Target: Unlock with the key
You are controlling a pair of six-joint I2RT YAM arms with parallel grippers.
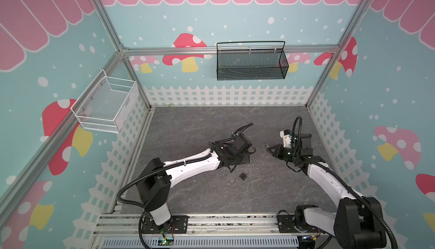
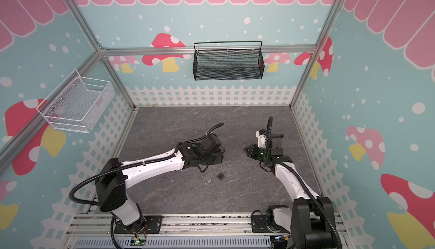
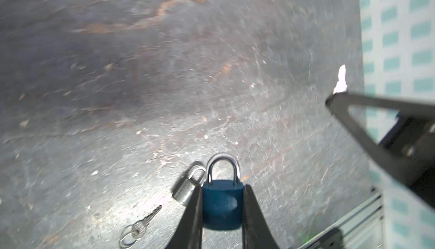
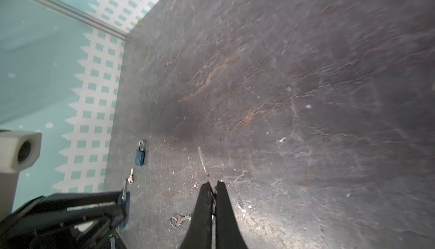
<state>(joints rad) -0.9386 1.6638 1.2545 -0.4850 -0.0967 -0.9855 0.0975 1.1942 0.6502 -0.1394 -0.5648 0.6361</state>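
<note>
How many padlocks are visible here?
3. Blue padlock in the left end effector; grey padlock on the table nearby; second blue padlock farther off. Others may be hidden.

The tabletop (image 3: 164, 71) looked like rough, matt grey slate. The blue padlock (image 3: 222, 203) had a matt painted body and a glossy metal shackle; the key (image 3: 341, 79) shone as bare metal.

Bright even light; wrist views blurred, glare-patched.
</note>
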